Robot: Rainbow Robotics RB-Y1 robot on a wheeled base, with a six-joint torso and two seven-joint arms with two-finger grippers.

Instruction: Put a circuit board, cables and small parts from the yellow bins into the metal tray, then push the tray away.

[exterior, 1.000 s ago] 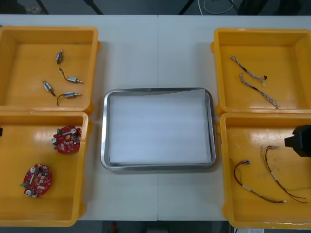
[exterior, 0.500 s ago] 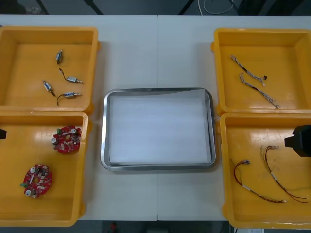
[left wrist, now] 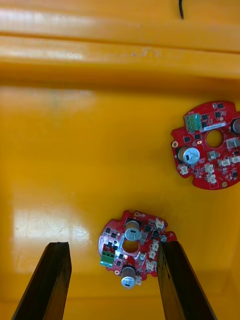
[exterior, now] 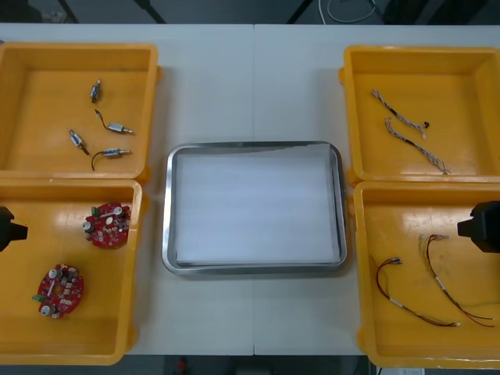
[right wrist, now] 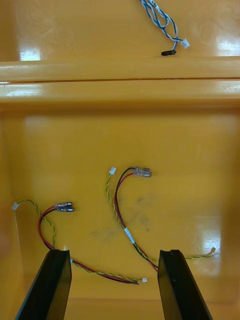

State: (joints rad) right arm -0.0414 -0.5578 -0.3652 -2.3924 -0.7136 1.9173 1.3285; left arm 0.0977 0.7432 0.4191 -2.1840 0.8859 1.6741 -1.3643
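The left end effector hung over the outer edge of the near left yellow bin, its black fingers standing well apart and clamped on nothing. One round red circuit board lay on the bin floor between them, closer to one finger, and a second board lay farther off toward the bin's far wall (I saw neither board being touched). The right end effector hovered over the near right bin, fingers likewise spread, with two red and yellow cables lying loose on the floor below. The twisted blue and white cables lay in the far right bin, and the small metal parts in the far left bin. Between the bins the metal tray sat on the worktop, white inside.
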